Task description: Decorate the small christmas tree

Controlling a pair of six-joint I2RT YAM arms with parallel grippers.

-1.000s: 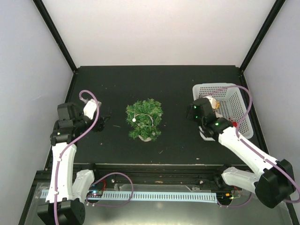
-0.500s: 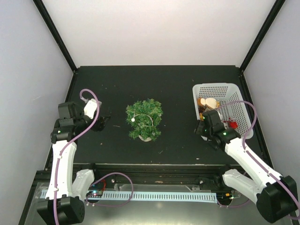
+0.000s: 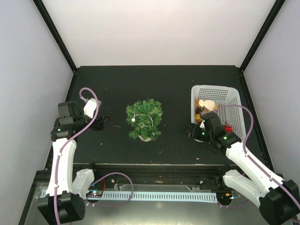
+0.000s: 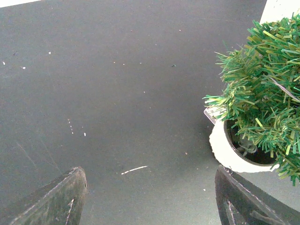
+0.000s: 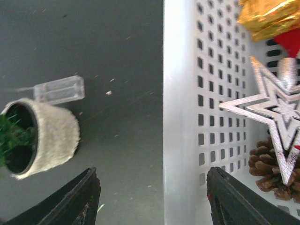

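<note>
The small christmas tree [image 3: 144, 119] stands mid-table, bushy green with a white light cord and a white base [image 4: 224, 151]. My left gripper [image 3: 104, 122] is open and empty just left of it; in the left wrist view the gripper [image 4: 150, 206] hangs over bare table with the tree [image 4: 265, 89] at the right. My right gripper [image 3: 192, 132] is open and empty at the near-left wall of the white mesh basket [image 3: 215, 88]. In the right wrist view the gripper [image 5: 154, 201] straddles the basket wall [image 5: 180, 93], with the tree base [image 5: 47, 136] at the left.
The basket holds a silver star [image 5: 276, 112], a pine cone [image 5: 267, 173], a gold ornament [image 5: 267, 16] and a red piece [image 5: 290, 42]. A small clear plastic box [image 5: 58, 89] lies beside the tree base. Black frame posts and white walls bound the table.
My right gripper has pulled back from over the basket to its near-left wall, empty. The basket has shifted slightly left. The left arm has barely moved.
</note>
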